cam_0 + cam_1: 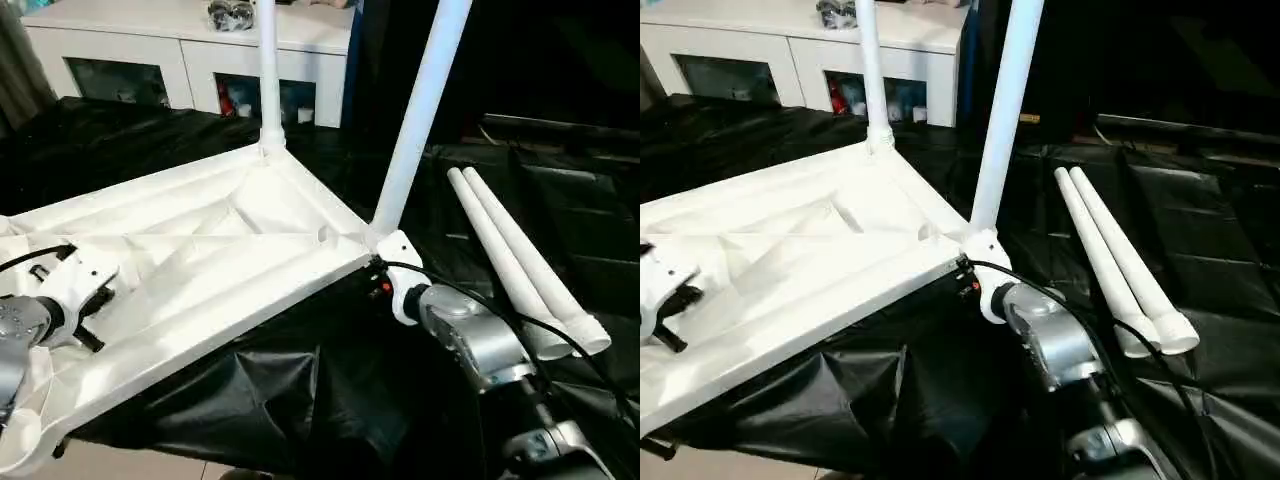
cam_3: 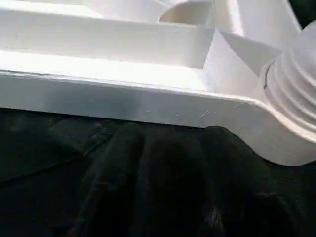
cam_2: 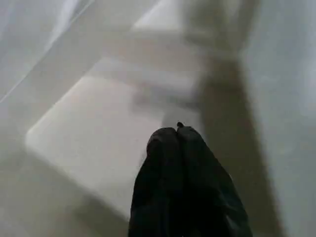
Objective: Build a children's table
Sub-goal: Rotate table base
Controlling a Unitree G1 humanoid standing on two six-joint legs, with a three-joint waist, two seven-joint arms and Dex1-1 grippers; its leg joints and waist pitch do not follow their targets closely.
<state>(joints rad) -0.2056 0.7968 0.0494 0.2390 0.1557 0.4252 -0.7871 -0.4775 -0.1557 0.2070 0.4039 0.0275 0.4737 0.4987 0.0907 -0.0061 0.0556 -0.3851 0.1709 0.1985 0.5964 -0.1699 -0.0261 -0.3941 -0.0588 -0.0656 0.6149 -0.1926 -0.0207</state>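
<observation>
Over the table top (image 3: 98,143), the left pincer (image 3: 177,134) is closed, empty.

Upright legs (image 1: 425,110): tops cut off by the upper edge.
Table top (image 1: 200,270): near-left end runs past the frame edge.
Right gripper (image 1: 385,275): fingers hidden behind the wrist housing and table corner.
Cabinet (image 1: 190,50): contents behind the glass too small to tell.
Ribbed underside (image 3: 98,128): blurred.

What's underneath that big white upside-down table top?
The table top rests on crumpled black sheeting, which hangs over the near edge. Whatever supports the sheeting is covered, so I cannot tell what it is.
</observation>
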